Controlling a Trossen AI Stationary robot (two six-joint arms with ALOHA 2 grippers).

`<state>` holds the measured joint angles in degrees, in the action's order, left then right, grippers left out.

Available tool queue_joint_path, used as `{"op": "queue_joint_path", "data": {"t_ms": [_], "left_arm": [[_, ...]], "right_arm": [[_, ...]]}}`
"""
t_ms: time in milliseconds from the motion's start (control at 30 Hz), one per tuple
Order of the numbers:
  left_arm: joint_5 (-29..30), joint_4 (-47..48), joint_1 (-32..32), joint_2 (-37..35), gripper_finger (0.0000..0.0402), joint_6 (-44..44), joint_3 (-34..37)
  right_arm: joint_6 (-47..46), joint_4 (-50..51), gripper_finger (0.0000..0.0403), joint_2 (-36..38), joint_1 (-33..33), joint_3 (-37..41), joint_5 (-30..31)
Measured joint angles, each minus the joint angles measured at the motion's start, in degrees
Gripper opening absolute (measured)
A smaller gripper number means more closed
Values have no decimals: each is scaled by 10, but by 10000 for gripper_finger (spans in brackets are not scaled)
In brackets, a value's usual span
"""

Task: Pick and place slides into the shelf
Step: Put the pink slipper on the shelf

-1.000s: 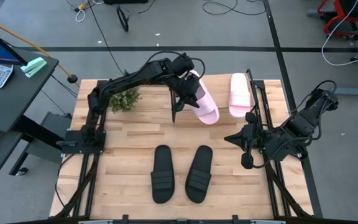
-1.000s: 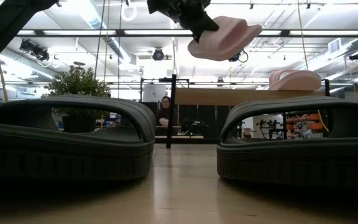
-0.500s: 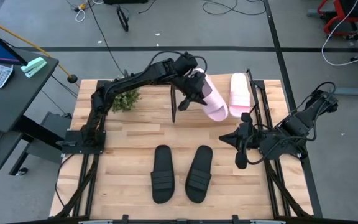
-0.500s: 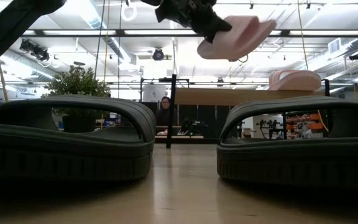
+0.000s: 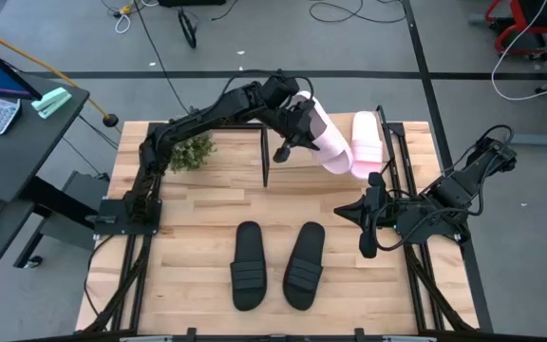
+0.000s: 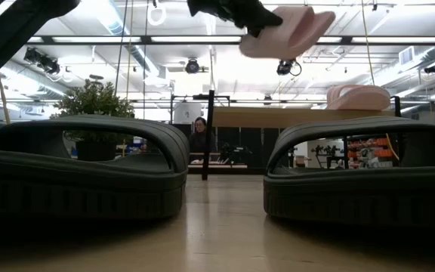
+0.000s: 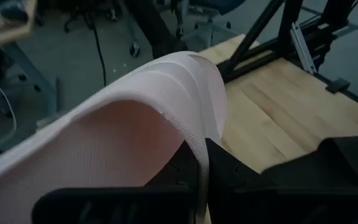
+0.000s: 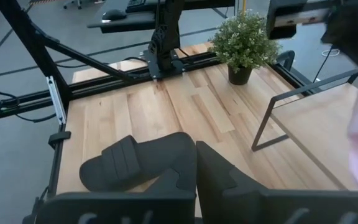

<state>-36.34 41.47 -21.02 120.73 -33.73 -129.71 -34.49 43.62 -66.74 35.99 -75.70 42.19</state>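
So the pale pink ribbed-strap slide (image 5: 328, 145) is hanging in the air right over the low plywood-topped shelf (image 5: 323, 169) on its thin black uprights. The left hand (image 5: 297, 130) is pinching it by the edge of the strap, fingers pressed tight on the foam; in the left wrist view the strap (image 7: 135, 130) is filling most of the picture, with the dark fingers (image 7: 219, 171) clamped on either side of its rim. From the low view the slide (image 6: 285, 32) is sitting tilted, well above the shelf board.

The second pale pink slide (image 5: 365, 144) is already lying on top of the shelf at its far right end, just beside the carried one.

The two black ribbed-strap slides are lying side by side on the slatted wooden desk (image 5: 198, 218), in front of the shelf and well apart from it: one (image 5: 248, 265) to the left, the other (image 5: 304, 264) to the right, toes pointing away from the shelf.

The right hand (image 5: 367, 228) is hovering over the desk to the front right of the shelf, fingers pressed together with nothing between them.

A small green potted plant (image 5: 191, 150) is standing on the desk just left of the shelf.
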Motion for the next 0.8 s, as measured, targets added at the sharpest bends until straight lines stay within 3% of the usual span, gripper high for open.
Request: {"op": "queue_joint_path", "data": {"t_ms": [100, 300, 467, 800], "left_arm": [[-1, 48, 0, 34, 11, -13, -54], [43, 39, -9, 57, 11, -12, -53], [36, 15, -29, 58, 11, -12, -51], [-60, 5, -38, 60, 11, 16, -53]], "right_arm": [[0, 0, 2, 0, -3, 0, 0], [0, -7, 3, 0, -10, 0, -1], [0, -8, 4, 0, -10, 0, -2], [-2, -6, 4, 0, -10, 0, -2]]}}
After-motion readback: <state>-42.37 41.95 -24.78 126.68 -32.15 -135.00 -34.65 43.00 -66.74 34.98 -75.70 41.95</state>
